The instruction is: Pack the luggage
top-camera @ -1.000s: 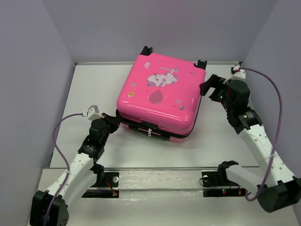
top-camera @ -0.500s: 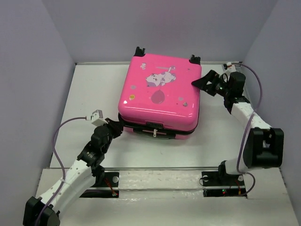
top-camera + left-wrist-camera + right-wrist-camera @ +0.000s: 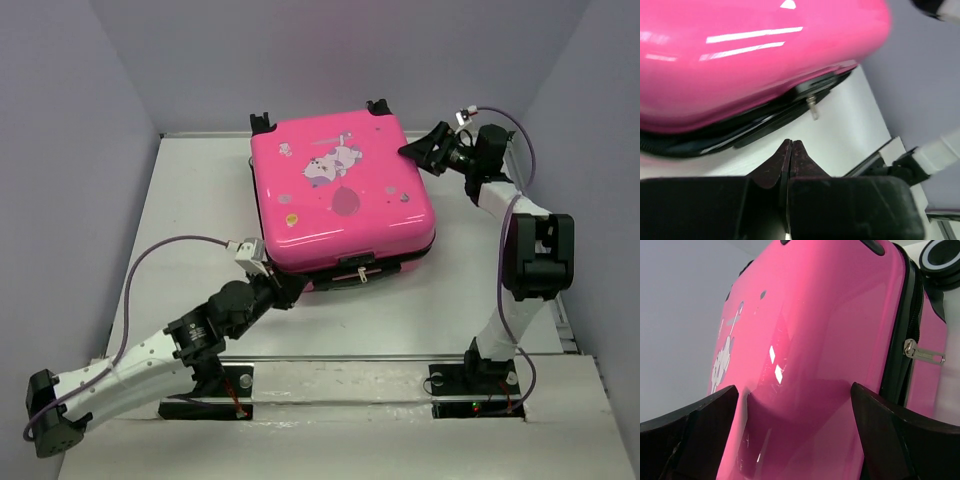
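The luggage (image 3: 340,195) is a hot-pink hard-shell suitcase lying flat and closed on the white table, cartoon print up and wheels toward the back wall. My left gripper (image 3: 292,291) is shut just off its near-left corner. In the left wrist view the fingertips (image 3: 791,143) press together with nothing between them, a short way from the black zipper seam and a metal zipper pull (image 3: 812,108). My right gripper (image 3: 422,152) is open at the far-right corner of the lid. Its fingers straddle the pink shell (image 3: 830,315) without closing on it.
Grey walls (image 3: 60,150) close in the white table (image 3: 180,200) on three sides. A metal rail (image 3: 340,365) with both arm bases runs along the near edge. A zipper pull (image 3: 923,354) and a black wheel (image 3: 943,256) show on the suitcase's right side.
The suitcase has turned counterclockwise roughly in place. My left gripper closed and swung right along the front edge. My right arm moved back toward the far-right corner.
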Motion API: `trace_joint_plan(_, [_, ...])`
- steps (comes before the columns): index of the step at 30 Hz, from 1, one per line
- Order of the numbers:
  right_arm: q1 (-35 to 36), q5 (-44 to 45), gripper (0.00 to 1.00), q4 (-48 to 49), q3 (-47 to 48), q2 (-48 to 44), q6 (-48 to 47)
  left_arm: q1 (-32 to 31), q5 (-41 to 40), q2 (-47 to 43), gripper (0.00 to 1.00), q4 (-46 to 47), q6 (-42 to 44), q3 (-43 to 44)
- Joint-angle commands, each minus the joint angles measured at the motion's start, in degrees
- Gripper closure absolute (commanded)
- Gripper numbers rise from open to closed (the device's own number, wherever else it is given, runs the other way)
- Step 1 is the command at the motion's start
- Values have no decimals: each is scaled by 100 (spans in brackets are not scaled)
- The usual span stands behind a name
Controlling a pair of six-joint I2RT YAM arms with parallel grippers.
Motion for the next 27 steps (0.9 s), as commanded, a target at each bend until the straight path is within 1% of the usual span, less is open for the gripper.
trace_joint_plan(1, [439,-1190,0,-1191,654,136,-156,-384,-226,212,94,534,802,1238])
trace_joint_plan(2, [439,-1138,0,-1323,751,127,-263,-412,-217,274,92,499,926,1442])
trace_joint_plan(3, [439,-1103,0,-1447,778,58,-499,-412,-191,336,71,481,1075,1644])
trace_joint_plan(4, [439,-1050,0,-1665,787,5,-623,-421,-304,484,55,315,1329,2142])
trace_joint_plan(5, [387,-971,0,-1737,796,-39,-720,-412,-427,590,27,218,1393,2435])
trace_joint_plan(6, [387,-953,0,-1807,796,-127,-860,-403,-568,739,20,86,1463,2751])
trace_joint_plan(7, [326,-944,0,-1860,787,-180,-914,-281,-673,1254,15,-324,1681,3537])
trace_joint_plan(8, [325,-953,0,-1870,778,-241,-949,-132,-666,1564,11,-572,1718,3545])
trace_joint_plan(9, [325,-944,0,-1887,778,-294,-1080,70,-500,1880,7,-826,1736,4302])
trace_joint_plan(10, [325,-927,0,-1966,787,-408,-1159,742,232,2397,6,-942,1779,4579])
trace_joint_plan(11, [325,-927,0,-2036,830,-461,-1238,1183,657,2637,5,-943,1702,4965])
trace_joint_plan(12, [325,-901,0,-2246,935,-496,-1465,1658,1105,3048,5,-726,1579,5064])
trace_joint_plan(13, [273,-865,0,-2291,989,-558,-1563,2541,1867,3278,5,-602,1352,5222])
trace_joint_plan(14, [272,-804,0,-2509,1033,-593,-1651,2907,2144,3507,5,-557,1236,5363])
trace_joint_plan(15, [272,-682,0,-2651,1059,-637,-1809,3180,2373,4014,3,-556,1174,5477])
trace_joint_plan(16, [272,-602,0,-2687,1051,-681,-1863,3418,2523,4289,1,-556,1156,5609])
trace_joint_plan(17, [272,-532,0,-2705,1051,-768,-1907,3638,2734,4570,1,-548,1139,5958])
trace_joint_plan(18, [272,-348,0,-2713,1025,-804,-1994,4058,2962,4869,1,-548,1025,6118])
trace_joint_plan(19, [272,-225,0,-2766,1016,-830,-2056,4253,3338,5428,1,-556,937,6285])
trace_joint_plan(20, [272,20,0,-2775,972,-900,-2074,4420,3455,5678,1,-548,867,6583])
trace_joint_plan(21, [272,127,0,-2766,937,-936,-2126,4674,3561,6176,1,-435,753,6725])
trace_joint_plan(23, [272,224,0,-2766,858,-1023,-2214,4922,3850,6601,1,-407,699,7207])
trace_joint_plan(27, [272,93,0,-2740,778,-1085,-2267,5134,3931,7428,1,-425,646,7903])
